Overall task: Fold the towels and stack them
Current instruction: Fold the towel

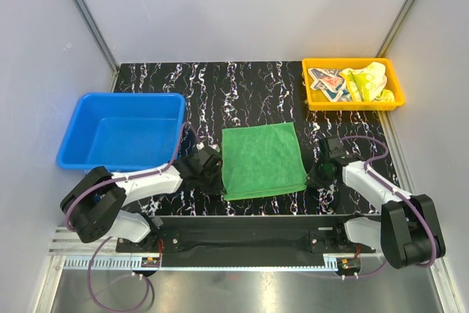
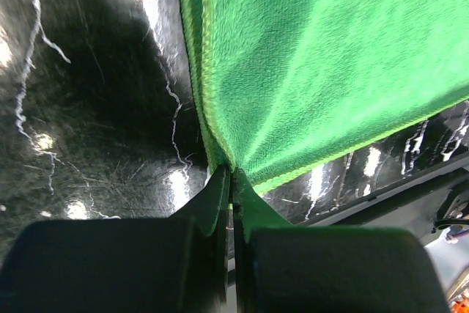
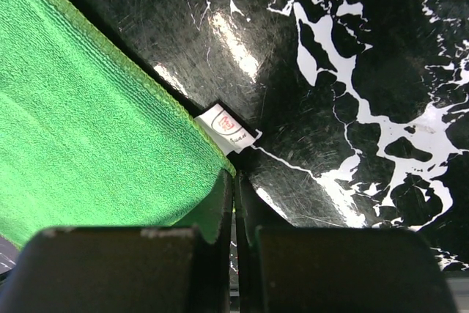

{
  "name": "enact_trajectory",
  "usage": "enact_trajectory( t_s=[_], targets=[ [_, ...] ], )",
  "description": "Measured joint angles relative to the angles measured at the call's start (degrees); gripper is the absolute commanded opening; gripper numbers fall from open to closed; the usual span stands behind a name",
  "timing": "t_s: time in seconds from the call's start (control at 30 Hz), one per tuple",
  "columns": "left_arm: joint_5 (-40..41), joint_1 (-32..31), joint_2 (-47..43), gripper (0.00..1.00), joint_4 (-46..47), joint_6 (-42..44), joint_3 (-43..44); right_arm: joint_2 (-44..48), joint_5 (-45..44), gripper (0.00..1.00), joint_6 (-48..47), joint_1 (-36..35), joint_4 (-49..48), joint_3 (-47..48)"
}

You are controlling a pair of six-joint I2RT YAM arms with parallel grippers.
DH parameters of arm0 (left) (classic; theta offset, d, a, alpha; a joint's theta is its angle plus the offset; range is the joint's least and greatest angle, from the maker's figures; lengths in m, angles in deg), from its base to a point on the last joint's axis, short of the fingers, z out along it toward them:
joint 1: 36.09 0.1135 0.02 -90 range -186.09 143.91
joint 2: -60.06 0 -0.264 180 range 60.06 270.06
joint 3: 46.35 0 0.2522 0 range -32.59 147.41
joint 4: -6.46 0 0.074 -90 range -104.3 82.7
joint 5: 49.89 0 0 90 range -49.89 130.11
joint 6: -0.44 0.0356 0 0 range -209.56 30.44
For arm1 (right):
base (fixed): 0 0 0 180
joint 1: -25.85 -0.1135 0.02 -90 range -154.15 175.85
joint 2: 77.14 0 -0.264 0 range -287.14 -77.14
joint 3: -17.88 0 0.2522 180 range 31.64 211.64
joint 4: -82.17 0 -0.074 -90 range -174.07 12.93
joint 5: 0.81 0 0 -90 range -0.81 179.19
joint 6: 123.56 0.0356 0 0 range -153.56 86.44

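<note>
The plain green microfibre towel lay folded over on the middle of the desk, a small white label at its near right corner, while the pale yellow crocodile towel and the cream printed towel sat crumpled side by side in the yellow tray at the far right.

Folded towel: was plain green
Table: was black with white marbled veins
Tub: was blue
Tray: was orange-yellow
Towel tag: white, mark seemed red
</note>
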Motion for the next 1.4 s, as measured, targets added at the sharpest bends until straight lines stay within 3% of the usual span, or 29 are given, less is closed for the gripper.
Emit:
enact_trajectory(
  t_s=[0.13,0.4,0.5,0.67,0.93,0.97,1.03,1.07,1.13,1.23,1.4],
  targets=[
    [0.39,-0.13,-0.13,0.00,-0.52,-0.24,0.24,0.20,0.00,0.00,-0.20,0.00,0.55,0.52],
    [5.46,-1.97,-7.45,0.00,-12.24,-0.26,12.33,5.44,-0.55,0.00,-1.99,0.02,5.22,9.25],
    [5.60,-3.58,-9.99,0.00,-10.93,-1.42,9.46,8.59,-0.20,0.00,-1.42,0.02,4.68,6.25],
    [5.20,-4.24,-5.68,0.00,-8.83,-3.17,1.29,8.41,2.16,0.00,0.22,-0.02,4.48,-0.92],
    [4.15,-5.51,-3.78,0.01,-4.46,-4.52,-1.38,8.39,2.93,0.07,1.05,-0.13,4.48,-1.81],
    [4.11,-5.81,-3.78,0.06,-4.26,-4.59,-1.55,8.41,2.95,0.09,1.05,-0.13,4.48,-1.81],
    [4.02,-6.34,-3.78,0.06,-4.24,-4.74,-1.66,8.61,2.95,0.14,1.05,-0.13,4.55,-1.81],
    [4.02,-6.49,-3.80,0.08,-4.26,-4.85,-1.66,8.92,2.95,0.23,1.07,-0.11,4.74,-1.81],
    [4.07,-6.62,-4.04,0.15,-4.72,-4.83,-1.66,9.92,2.93,0.27,1.03,-0.11,5.33,-1.81],
    [4.26,-6.67,-5.68,0.28,-7.74,-4.33,-1.42,12.28,2.95,0.28,1.01,-0.11,6.95,-1.51],
    [4.37,-6.71,-7.80,0.34,-12.41,-2.80,2.95,13.16,2.95,0.24,0.63,-0.11,9.44,3.30]
  ],
)
